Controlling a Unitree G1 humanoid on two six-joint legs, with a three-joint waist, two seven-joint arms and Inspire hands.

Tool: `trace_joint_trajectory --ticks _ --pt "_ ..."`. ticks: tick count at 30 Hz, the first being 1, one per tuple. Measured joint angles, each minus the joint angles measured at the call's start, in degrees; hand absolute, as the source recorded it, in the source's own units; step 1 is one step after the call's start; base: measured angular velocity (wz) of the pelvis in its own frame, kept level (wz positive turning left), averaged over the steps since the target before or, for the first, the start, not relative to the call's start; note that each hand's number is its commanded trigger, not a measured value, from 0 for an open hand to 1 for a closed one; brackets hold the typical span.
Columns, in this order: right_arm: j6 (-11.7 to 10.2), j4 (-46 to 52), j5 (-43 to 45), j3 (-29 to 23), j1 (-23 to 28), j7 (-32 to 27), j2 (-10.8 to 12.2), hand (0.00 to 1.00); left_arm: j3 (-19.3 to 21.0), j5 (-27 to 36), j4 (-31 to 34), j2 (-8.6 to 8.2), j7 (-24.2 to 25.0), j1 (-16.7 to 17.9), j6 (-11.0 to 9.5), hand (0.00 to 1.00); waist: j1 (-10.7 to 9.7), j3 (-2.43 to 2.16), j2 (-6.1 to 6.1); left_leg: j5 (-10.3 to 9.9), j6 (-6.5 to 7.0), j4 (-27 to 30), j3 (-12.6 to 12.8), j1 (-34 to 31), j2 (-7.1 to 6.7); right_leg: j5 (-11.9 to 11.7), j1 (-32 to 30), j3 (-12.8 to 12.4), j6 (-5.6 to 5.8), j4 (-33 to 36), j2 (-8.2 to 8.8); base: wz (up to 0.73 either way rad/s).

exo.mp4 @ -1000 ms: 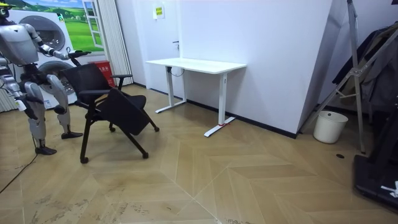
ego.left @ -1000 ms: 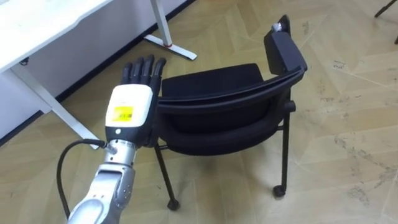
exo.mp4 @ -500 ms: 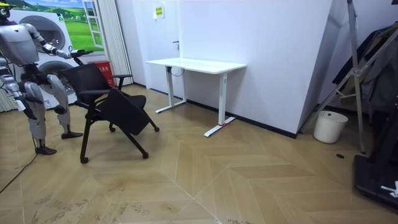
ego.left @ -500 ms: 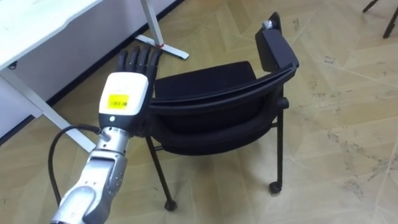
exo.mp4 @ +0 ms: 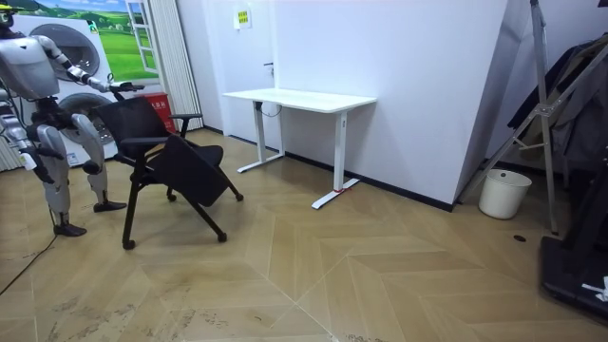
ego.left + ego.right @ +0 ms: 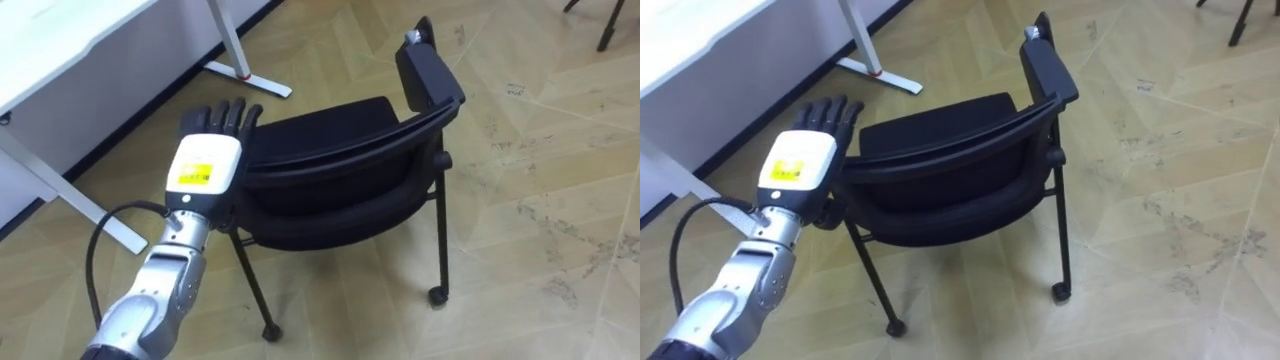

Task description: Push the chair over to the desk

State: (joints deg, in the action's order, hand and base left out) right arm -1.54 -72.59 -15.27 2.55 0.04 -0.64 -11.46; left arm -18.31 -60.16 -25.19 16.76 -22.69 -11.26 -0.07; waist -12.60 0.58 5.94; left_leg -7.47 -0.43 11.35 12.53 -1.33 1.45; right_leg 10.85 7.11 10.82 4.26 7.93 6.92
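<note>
Pale herringbone wood floor (image 6: 540, 150) is lying open to the right of and beyond the chair, while a white metal-legged desk (image 6: 90, 40) is standing close on its left, one flat foot reaching near the seat. The black padded chair on slim castor legs (image 6: 330, 130) is standing before the robot, with its curved backrest toward the robot. The left robot hand (image 6: 205, 165), fingers straight and released, is lying against the backrest's left end.

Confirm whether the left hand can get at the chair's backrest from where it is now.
Probably yes. The left hand, fingers straight, sits right at the left end of the chair backrest, apparently touching it, and nothing lies between them.
</note>
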Motion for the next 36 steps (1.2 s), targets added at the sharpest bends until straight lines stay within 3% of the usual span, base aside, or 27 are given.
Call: trace_joint_trajectory --ticks 4,19,34,36 --pt "-0.4 -0.1 0.0 0.0 0.0 0.1 0.0 0.00 -0.1 0.0 -1.6 -0.06 0.0 0.0 -0.3 0.00 -0.3 0.30 0.18 0.0 0.00 -0.1 0.0 0.0 0.00 0.0 0.0 0.0 0.00 0.0 0.00 0.00" --pt "-1.2 -0.4 0.6 -2.3 0.1 0.4 0.0 0.00 -0.2 1.2 -4.1 -0.41 3.1 0.0 -1.5 0.00 -2.6 0.17 0.55 0.0 -0.01 -0.5 0.1 0.4 -0.07 0.0 0.3 -0.5 0.00 -0.2 -0.03 0.00" --pt "-1.5 -1.1 2.9 -6.3 0.2 1.5 0.3 0.00 -0.2 1.0 -2.7 -0.36 7.7 -0.2 -1.4 0.00 -3.0 0.15 0.98 0.0 0.00 -0.4 0.0 1.0 -0.08 0.0 1.0 -0.6 0.00 -0.2 -0.01 0.00" --pt "-1.5 -1.2 3.3 -6.7 0.2 1.5 0.3 0.00 -0.2 1.0 -2.4 -0.36 8.2 -0.2 -1.3 0.04 -3.1 0.13 1.03 0.0 0.00 -0.4 0.0 0.9 -0.08 0.0 1.0 -0.6 0.00 -0.2 -0.01 0.00"
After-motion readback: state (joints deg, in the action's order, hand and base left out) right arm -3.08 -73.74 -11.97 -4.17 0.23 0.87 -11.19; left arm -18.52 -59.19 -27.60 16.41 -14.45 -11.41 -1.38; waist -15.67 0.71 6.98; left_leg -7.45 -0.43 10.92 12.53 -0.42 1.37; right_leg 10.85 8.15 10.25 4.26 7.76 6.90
